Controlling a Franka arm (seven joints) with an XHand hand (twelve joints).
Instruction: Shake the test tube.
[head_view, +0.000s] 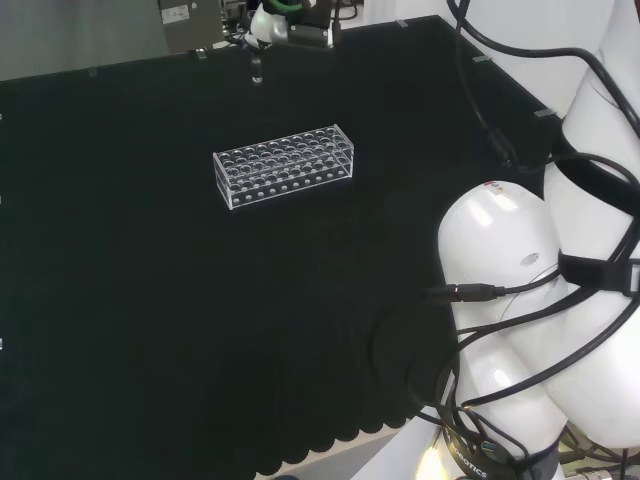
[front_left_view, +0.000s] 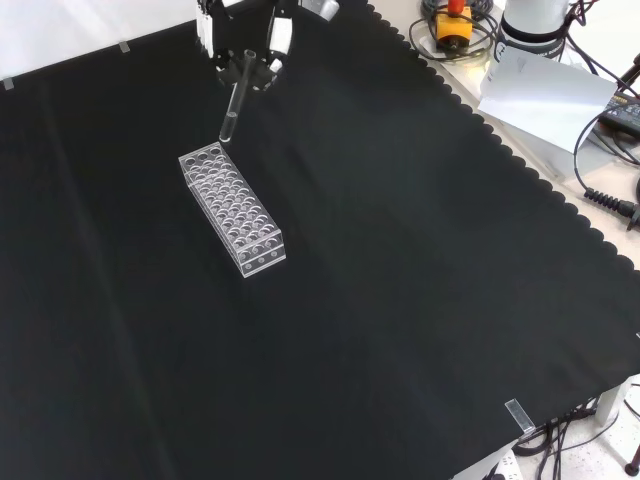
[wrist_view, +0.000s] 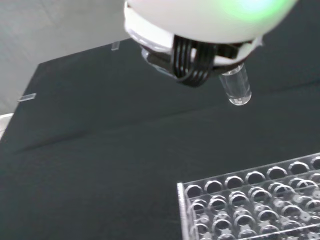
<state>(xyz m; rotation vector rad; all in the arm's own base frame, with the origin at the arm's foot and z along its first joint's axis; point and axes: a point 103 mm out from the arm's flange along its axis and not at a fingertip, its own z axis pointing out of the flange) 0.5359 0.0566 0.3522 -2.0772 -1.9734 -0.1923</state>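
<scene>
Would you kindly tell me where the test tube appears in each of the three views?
Head view: the test tube hangs from the hand at the top edge, beyond the clear rack.
Front view: test tube slants down from the hand, top left, above the rack's far end.
Wrist view: tube below the palm.
Shared landmark: the rack.

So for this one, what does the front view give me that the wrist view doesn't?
Front view: the test tube along its length, tilted, its lower end above the far end of the clear rack and apart from it; the hand curled round the tube's upper part; the whole rack on the black cloth.

Wrist view: the tube's rounded end close up under the hand, and the rack's near holes standing empty.

Both: the tube held in the hand, clear of the rack.
</scene>
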